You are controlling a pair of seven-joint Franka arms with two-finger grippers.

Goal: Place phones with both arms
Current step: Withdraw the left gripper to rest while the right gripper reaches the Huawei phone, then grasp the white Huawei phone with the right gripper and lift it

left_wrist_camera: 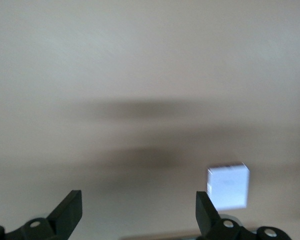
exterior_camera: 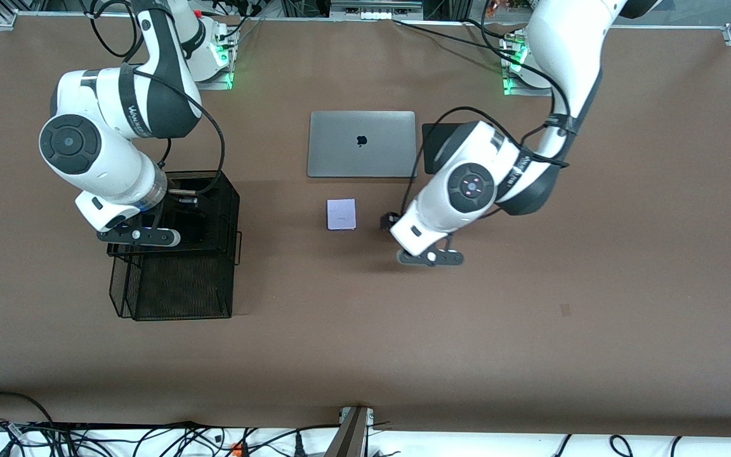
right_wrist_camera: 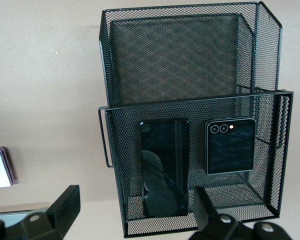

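Lavender-white squarish phone (exterior_camera: 341, 214) lies on the brown tabletop (exterior_camera: 530, 330) beside the left gripper (exterior_camera: 430, 257), jaws wide open, empty; two black phones (right_wrist_camera: 164, 167) rest in the black mesh basket (exterior_camera: 175, 298) under the right gripper (exterior_camera: 139, 235), equally open.

Black pad (exterior_camera: 434, 143) mostly hidden by left arm; mouse unseen

the mesh basket (exterior_camera: 175, 279) stands on the desk (exterior_camera: 530, 330) toward the right arm's end. in its upper tray the long phone (right_wrist_camera: 163, 167) and the square phone (right_wrist_camera: 230, 145) lie side by side. the pale phone (exterior_camera: 341, 214) lies mid-desk, nearer the front camera than the laptop (exterior_camera: 362, 143).
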